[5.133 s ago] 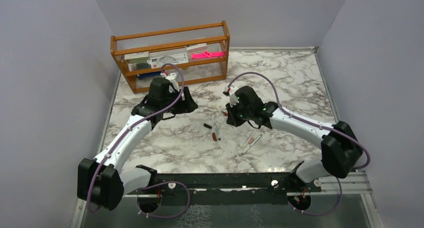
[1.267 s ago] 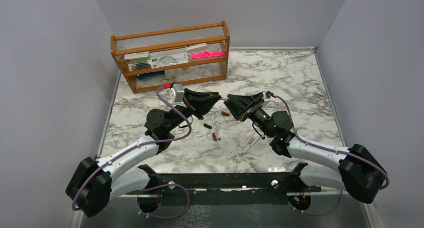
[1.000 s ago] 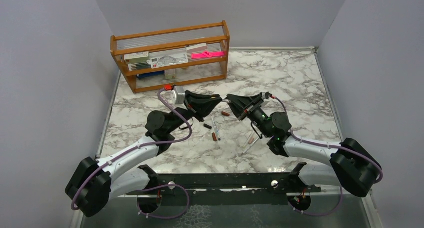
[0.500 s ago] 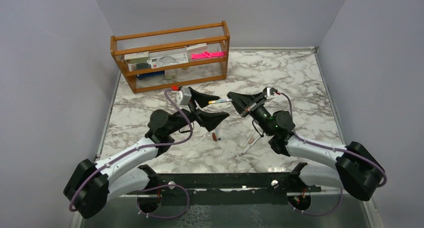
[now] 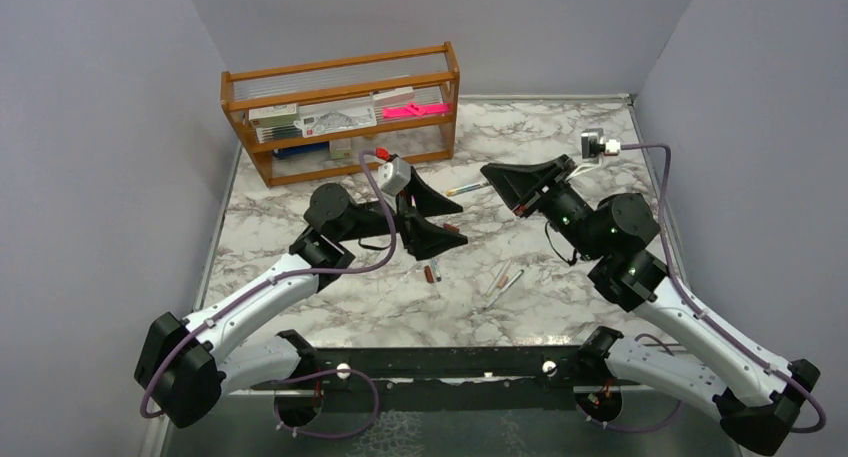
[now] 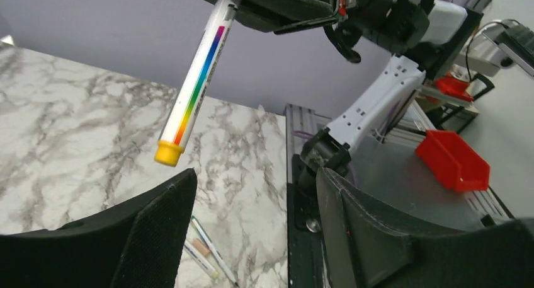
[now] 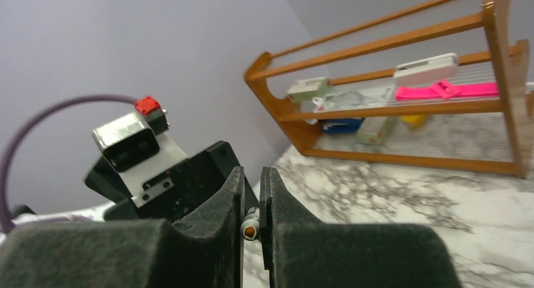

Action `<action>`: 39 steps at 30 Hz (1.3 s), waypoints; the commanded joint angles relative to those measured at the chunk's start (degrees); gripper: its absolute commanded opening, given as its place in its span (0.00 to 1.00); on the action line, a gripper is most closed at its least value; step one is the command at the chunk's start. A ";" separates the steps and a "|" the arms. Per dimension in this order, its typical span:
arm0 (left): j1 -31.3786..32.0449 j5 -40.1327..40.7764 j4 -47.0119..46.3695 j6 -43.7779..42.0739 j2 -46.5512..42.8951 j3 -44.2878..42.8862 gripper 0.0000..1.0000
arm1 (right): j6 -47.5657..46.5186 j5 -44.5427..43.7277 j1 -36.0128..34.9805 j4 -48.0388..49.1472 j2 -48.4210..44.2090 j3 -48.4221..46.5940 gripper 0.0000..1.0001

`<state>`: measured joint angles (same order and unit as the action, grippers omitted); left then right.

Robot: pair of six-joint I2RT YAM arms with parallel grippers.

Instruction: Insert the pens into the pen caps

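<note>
Aloft, right claw (image 5: 492,180) pinches pen (image 5: 465,189) above table (image 5: 560,137).

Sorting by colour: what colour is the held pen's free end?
Yellow end, best in left wrist view.

Both arms: white links (image 5: 250,297), black joint housings (image 5: 185,377), purple cables (image 5: 640,146), black textured fingers (image 6: 157,237), silver wrist cams (image 7: 129,140) with red plugs (image 7: 148,104).
</note>
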<state>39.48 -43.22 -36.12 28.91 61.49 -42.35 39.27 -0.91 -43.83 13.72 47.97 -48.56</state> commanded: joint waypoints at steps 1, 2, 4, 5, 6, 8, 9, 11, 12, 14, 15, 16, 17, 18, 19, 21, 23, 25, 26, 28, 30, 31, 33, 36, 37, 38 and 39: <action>-0.20 -7.85 2.02 -0.89 1.43 -2.04 0.71 | -14.69 4.45 -0.29 -17.57 0.75 -4.51 0.02; -0.20 -7.44 2.13 -1.21 1.45 -2.11 0.71 | -16.09 5.28 -0.27 -19.61 1.48 -5.74 0.02; -0.18 -7.23 2.70 -1.71 1.81 -2.64 0.71 | -17.86 7.26 -0.29 -21.98 3.05 -7.37 0.02; -0.19 -7.34 3.04 -1.74 2.24 -3.06 0.71 | -18.33 8.15 -0.29 -22.61 3.81 -7.98 0.02; -0.18 -7.41 3.52 -1.81 2.94 -3.53 0.69 | -18.48 9.34 -0.28 -22.75 4.62 -8.37 0.02; -0.20 -7.74 4.25 -1.84 4.32 -4.39 0.65 | -18.54 11.10 -0.28 -22.98 6.40 -9.13 0.02; -0.20 -7.71 4.37 -1.97 4.74 -4.63 0.62 | -18.31 11.66 -0.29 -22.91 7.08 -9.18 0.02; -0.20 -6.82 4.51 -2.51 4.99 -4.76 0.55 | -18.00 12.88 -0.28 -22.46 7.85 -9.12 0.02; -0.20 -6.09 4.56 -3.00 4.91 -4.76 0.52 | -17.85 13.46 -0.28 -22.07 8.08 -9.03 0.02; -0.22 -4.76 4.92 -3.97 4.82 -4.88 0.45 | -17.72 14.34 -0.27 -21.69 8.15 -9.03 0.02; -0.20 -4.05 5.26 -4.43 4.97 -5.04 0.40 | -17.69 14.87 -0.26 -21.33 8.04 -8.93 0.02; -0.20 -4.01 5.63 -4.77 5.34 -5.26 0.37 | -17.58 15.73 -0.27 -20.86 7.88 -8.83 0.02; -0.20 -4.10 5.77 -4.98 5.76 -5.47 0.35 | -17.25 16.24 -0.29 -20.30 7.65 -8.76 0.02; -0.20 -4.27 5.84 -5.06 6.23 -5.61 0.33 | -17.10 16.81 -0.29 -19.76 7.51 -8.67 0.02; -0.20 -4.32 5.92 -5.06 6.67 -5.70 0.33 | -16.96 17.28 -0.29 -19.25 7.39 -8.62 0.02; -0.20 -4.41 5.88 -5.09 7.40 -5.77 0.33 | -16.90 18.79 -0.28 -17.95 7.16 -8.26 0.02; -0.15 -4.12 5.88 -5.25 7.67 -5.58 0.40 | -16.70 20.00 -0.29 -16.76 7.07 -7.82 0.02; -0.20 -4.09 5.89 -5.35 7.75 -5.44 0.43 | -16.47 20.93 -0.28 -16.44 7.29 -7.78 0.02; -0.20 -4.26 5.88 -5.47 7.76 -5.39 0.35 | -16.24 21.34 -0.26 -16.21 7.37 -7.62 0.02; -0.20 -4.42 5.88 -5.88 7.61 -5.25 0.17 | -15.94 21.62 -0.29 -15.58 7.42 -7.29 0.02; -0.20 -4.40 5.88 -6.74 7.01 -5.01 0.00 | -15.45 22.07 -0.29 -14.85 7.42 -7.11 0.02; -0.20 -4.28 5.88 -7.08 6.71 -4.80 0.00 | -15.18 22.36 -0.29 -14.51 7.47 -7.02 0.02; -0.20 -4.20 5.88 -7.68 6.25 -4.53 0.00 | -14.85 22.93 -0.28 -13.89 7.57 -6.68 0.02; -0.19 -2.33 5.93 -8.49 5.81 -4.09 0.00 | -14.23 20.36 -0.23 -13.39 6.87 -5.56 0.06; -0.20 -0.83 6.12 -8.71 5.64 -3.88 0.00 | -13.97 18.68 -0.24 -12.54 6.01 -4.75 0.17; -0.20 0.97 6.49 -8.84 5.47 -3.74 0.00 | -13.18 16.66 -0.23 -11.31 4.91 -3.68 0.26; -0.20 2.44 6.95 -8.98 5.27 -3.68 0.00 | -12.54 14.76 -0.26 -10.37 3.85 -2.80 0.30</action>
<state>39.70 -47.79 -30.11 22.35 68.25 -46.48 23.53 16.69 -43.53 -1.85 55.81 -53.84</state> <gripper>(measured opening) 0.009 0.225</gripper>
